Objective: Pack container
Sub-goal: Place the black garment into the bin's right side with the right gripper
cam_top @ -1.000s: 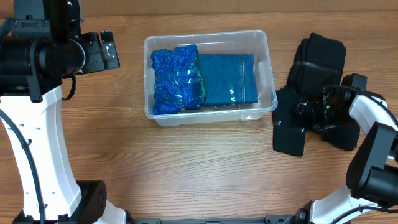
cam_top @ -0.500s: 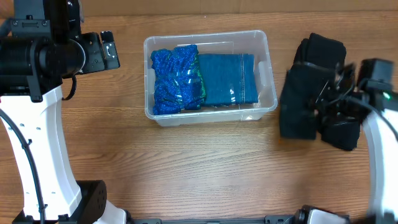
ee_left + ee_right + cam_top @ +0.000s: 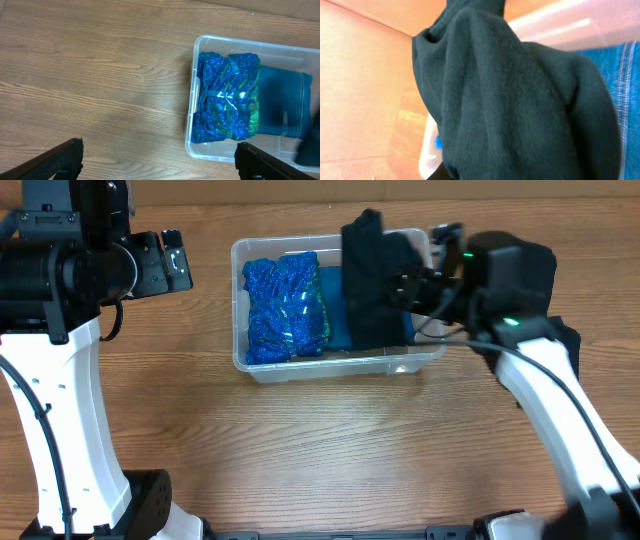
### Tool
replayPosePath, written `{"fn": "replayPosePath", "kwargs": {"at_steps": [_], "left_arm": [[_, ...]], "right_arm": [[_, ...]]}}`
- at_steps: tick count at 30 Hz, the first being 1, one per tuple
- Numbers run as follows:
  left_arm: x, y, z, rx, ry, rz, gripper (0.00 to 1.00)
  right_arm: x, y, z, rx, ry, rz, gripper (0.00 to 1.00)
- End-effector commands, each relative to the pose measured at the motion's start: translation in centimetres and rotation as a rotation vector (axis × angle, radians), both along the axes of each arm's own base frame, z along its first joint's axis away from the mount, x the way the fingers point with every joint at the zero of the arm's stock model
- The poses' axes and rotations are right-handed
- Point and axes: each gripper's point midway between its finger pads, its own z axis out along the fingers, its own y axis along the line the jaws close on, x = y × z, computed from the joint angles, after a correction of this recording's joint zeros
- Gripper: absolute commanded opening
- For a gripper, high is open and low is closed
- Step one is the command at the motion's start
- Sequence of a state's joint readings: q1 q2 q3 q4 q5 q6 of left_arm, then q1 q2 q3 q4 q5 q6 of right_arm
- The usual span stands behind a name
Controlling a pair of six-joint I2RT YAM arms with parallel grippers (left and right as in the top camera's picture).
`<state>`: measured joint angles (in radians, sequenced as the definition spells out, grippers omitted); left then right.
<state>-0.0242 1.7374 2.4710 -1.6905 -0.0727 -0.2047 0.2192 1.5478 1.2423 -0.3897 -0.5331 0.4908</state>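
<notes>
The container (image 3: 240,300) is a clear plastic bin at the table's middle back. Inside lie a shiny blue garment (image 3: 285,305) on the left and folded denim (image 3: 333,310) beside it. My right gripper (image 3: 405,285) is shut on a black garment (image 3: 375,280) that hangs over the container's right half, above the denim. In the right wrist view the black garment (image 3: 520,100) fills the frame and hides the fingers; denim (image 3: 625,65) and the bin's rim (image 3: 555,25) show behind it. My left gripper (image 3: 160,160) stands open, empty, raised left of the container (image 3: 192,140).
More black clothing (image 3: 540,255) lies on the table to the right of the container, partly behind my right arm. The left arm's white column (image 3: 70,420) stands at the left side. Bare wooden tabletop (image 3: 320,450) lies in front.
The right gripper closed on a black garment from the right-hand pile, lifted it and carried it left over the container. The left arm has not moved.
</notes>
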Motion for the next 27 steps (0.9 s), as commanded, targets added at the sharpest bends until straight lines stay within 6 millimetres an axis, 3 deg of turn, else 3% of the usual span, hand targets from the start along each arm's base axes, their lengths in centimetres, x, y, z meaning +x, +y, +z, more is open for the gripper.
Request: {"fn": "replayPosePath", "kwargs": {"at_steps": [1,2,4,5,7,9,11,14,15,18,21,23,27], "left_arm": [[0.1,0.3,-0.1,0.018,0.003,-0.005,1.00],[0.1,0.3,-0.1,0.018,0.004,-0.005,1.00],[0.1,0.3,-0.1,0.018,0.003,-0.005,1.00],[0.1,0.3,-0.1,0.018,0.003,-0.005,1.00],[0.1,0.3,-0.1,0.018,0.004,-0.005,1.00],[0.1,0.3,-0.1,0.018,0.004,-0.005,1.00],[0.1,0.3,-0.1,0.018,0.003,-0.005,1.00],[0.1,0.3,-0.1,0.018,0.004,-0.005,1.00],[0.1,0.3,-0.1,0.018,0.003,-0.005,1.00],[0.1,0.3,-0.1,0.018,0.004,-0.005,1.00],[0.1,0.3,-0.1,0.018,0.003,-0.005,1.00],[0.1,0.3,-0.1,0.018,0.003,-0.005,1.00],[0.1,0.3,-0.1,0.018,0.004,-0.005,1.00]], "right_arm": [[2.3,1.4,-4.4,-0.004,0.066,-0.012,0.25],[2.6,1.8,-6.2,-0.012,0.098,-0.005,0.52],[2.2,1.9,-6.7,-0.017,0.123,0.003,0.62],[1.9,1.8,-6.0,-0.016,0.121,0.003,0.64],[1.4,1.1,-3.5,-0.010,0.096,-0.008,0.77],[0.8,0.0,-0.2,-0.003,0.056,-0.027,0.81],[-0.2,-3.5,3.6,-0.023,0.017,-0.119,0.80],[-1.9,-9.6,5.8,-0.103,-0.002,-0.273,0.80],[-3.0,-13.3,6.0,-0.136,0.025,-0.382,0.82],[-6.4,-22.6,4.5,-0.251,0.139,-0.633,1.00],[-9.5,-28.9,1.4,-0.344,0.272,-0.747,1.00],[-10.9,-32.2,-1.1,-0.322,0.377,-0.829,1.00],[-11.0,-36.3,-4.9,-0.305,0.472,-0.901,1.00]]}}
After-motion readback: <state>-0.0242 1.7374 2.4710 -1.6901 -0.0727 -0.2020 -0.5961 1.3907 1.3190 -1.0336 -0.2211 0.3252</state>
